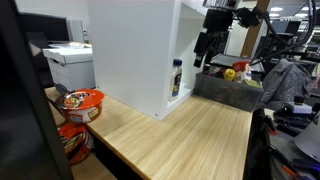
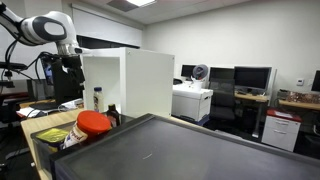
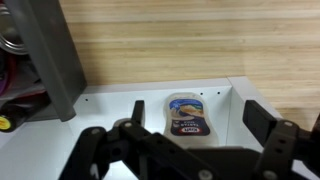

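Observation:
A small Kraft dressing bottle (image 3: 187, 113) with a blue label stands in the opening of a white cabinet (image 1: 130, 50). It shows in both exterior views (image 1: 176, 78) (image 2: 97, 98). My gripper (image 3: 196, 108) is open and empty. It hangs above the bottle, with one finger on each side of it in the wrist view. In both exterior views the gripper (image 1: 207, 50) (image 2: 70, 62) is raised above the table beside the cabinet's open side and touches nothing.
A grey bin (image 1: 228, 90) holding several small items stands on the wooden table (image 1: 190, 140) next to the cabinet. Red noodle bowls (image 1: 80, 100) are stacked at the table's near corner. A white box (image 1: 68, 62) stands behind. A red bowl (image 2: 93, 122) and a dark bin (image 2: 180, 150) fill the foreground.

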Available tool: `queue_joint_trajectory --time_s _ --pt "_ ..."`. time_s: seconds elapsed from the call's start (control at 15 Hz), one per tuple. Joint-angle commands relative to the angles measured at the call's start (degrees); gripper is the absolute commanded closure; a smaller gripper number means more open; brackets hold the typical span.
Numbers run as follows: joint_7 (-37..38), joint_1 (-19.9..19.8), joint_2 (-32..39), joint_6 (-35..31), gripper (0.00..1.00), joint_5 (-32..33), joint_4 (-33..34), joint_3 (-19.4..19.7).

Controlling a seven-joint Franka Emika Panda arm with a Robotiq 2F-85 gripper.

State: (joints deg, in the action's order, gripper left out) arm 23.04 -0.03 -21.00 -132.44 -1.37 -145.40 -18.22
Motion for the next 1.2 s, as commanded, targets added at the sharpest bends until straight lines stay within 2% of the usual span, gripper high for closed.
queue_joint_trajectory --time_s 0.0,0.4,0.8,1.13 --pt "-1.3 2.56 -6.63 8.58 0.0 0.49 -0.33 3.93" --pt "-0.42 2.8 -11.24 16.27 0.0 0.64 -0.11 5.88" --pt "-1.21 2.31 -16.03 15.9 0.0 0.96 -3.89 7.46" --pt "-1.5 2.47 -18.39 19.16 0.0 -0.67 -5.17 9.09"
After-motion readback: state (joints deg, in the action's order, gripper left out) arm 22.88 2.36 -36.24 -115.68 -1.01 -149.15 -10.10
